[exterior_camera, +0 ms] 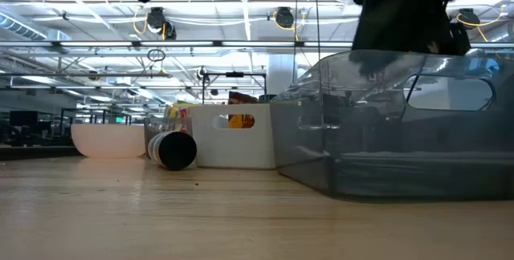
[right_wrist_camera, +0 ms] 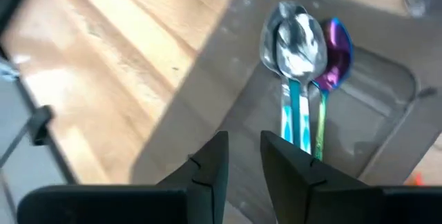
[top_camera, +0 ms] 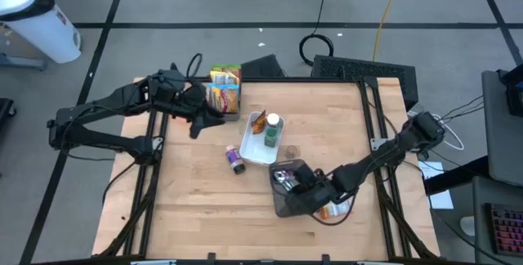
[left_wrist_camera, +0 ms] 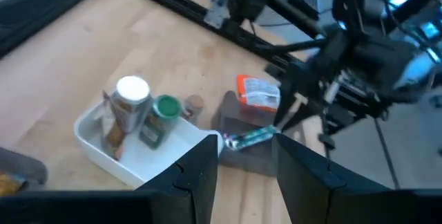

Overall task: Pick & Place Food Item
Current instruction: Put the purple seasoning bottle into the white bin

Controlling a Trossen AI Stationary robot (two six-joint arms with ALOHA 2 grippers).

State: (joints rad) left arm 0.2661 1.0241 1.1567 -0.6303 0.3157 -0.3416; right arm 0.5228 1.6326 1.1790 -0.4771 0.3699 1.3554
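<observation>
Light wooden desk (top_camera: 196,208) with black metal frame. Smoky clear plastic bin (top_camera: 288,202) near the right front, holding metal spoons with teal and green handles (right_wrist_camera: 304,58). White cylindrical bin (top_camera: 37,15) on the grey floor at far left. Black cable coil (top_camera: 315,46) and yellow cord (top_camera: 384,11) on the floor behind the desk.

Orange food packet (left_wrist_camera: 258,91) lies flat on table just beside grey bin (left_wrist_camera: 238,124).

Overhead camera looking down on the table (top_camera: 204,208), low camera sitting level beside the grey bin (exterior_camera: 393,123), wrist cameras both viewing its spoons (right_wrist_camera: 297,65).
</observation>
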